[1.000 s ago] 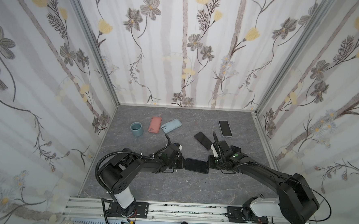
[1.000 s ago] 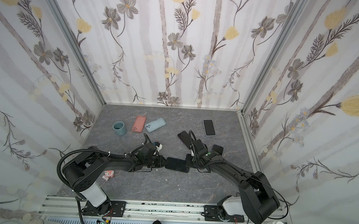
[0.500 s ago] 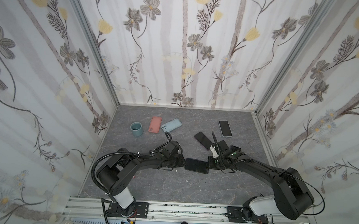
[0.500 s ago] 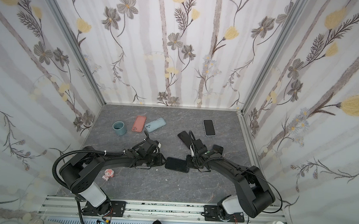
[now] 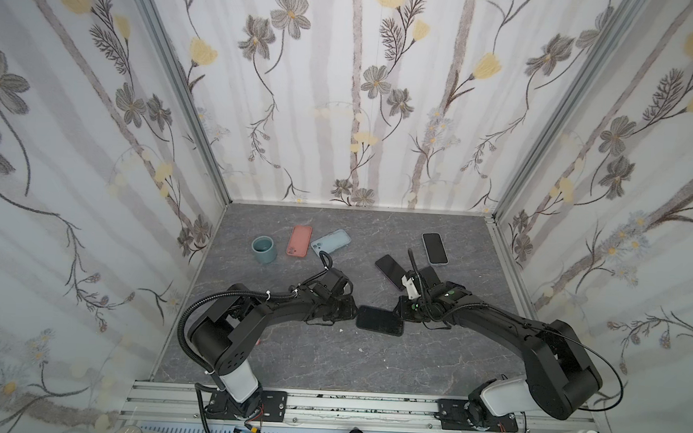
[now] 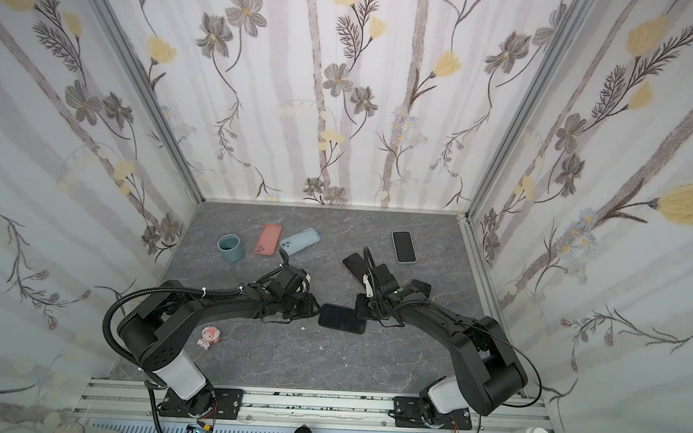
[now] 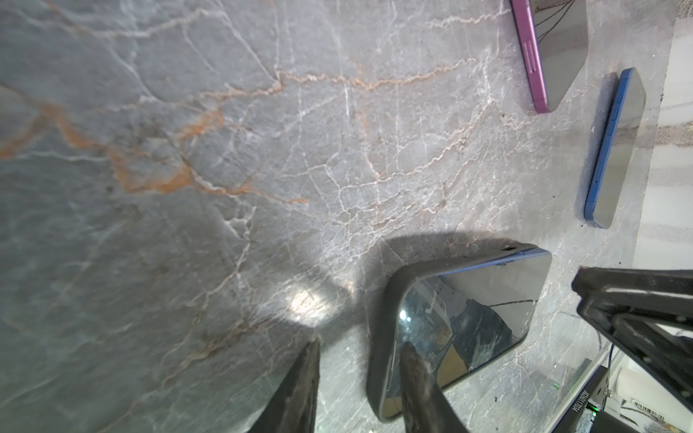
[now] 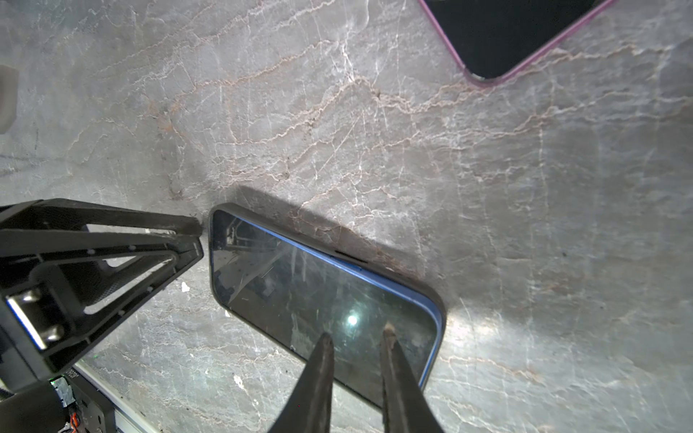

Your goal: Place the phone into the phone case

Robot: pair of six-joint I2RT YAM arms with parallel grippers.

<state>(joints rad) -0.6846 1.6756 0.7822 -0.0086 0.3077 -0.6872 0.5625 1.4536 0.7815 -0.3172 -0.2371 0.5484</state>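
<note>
Centre-frame in both top views, the phone point(image 5: 380, 320) lies flat and screen up inside the dark phone case point(image 7: 382, 326) on the table point(image 5: 329, 367), its blue edge showing along one side. The left gripper point(image 7: 360, 348) is at its left end, partly parted and clamping nothing. The right gripper point(image 8: 356, 331) is over its right end, narrowly parted and empty.

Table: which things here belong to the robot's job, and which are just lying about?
In the job: phone, dark case, left claw, right claw.

Lying about: cup, pink case, pale blue case, white phone, purple phone, blue phone, figurine.
</note>
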